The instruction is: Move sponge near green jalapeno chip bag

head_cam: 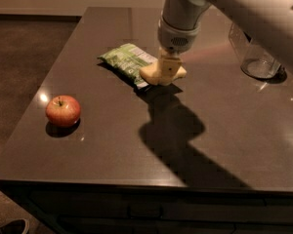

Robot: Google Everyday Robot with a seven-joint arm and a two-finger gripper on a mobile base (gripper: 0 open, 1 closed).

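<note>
The pale yellow sponge [151, 74] is well above the table surface, over the near right end of the green jalapeno chip bag [128, 62], which lies flat on the dark table [107, 145]. My gripper [165, 74] comes down from above and is opening around the sponge, its cream fingers [167, 68] straddling the block. The sponge's right end sticks out past the fingers. The sponge does not rest on the table but hovers well over it.
A red apple [63, 110] sits at the table's left front. A clear glass jar [254, 57] stands at the back right, partly behind my arm. The arm casts a large shadow [173, 130] over the table's middle. The table's left edge drops to dark floor.
</note>
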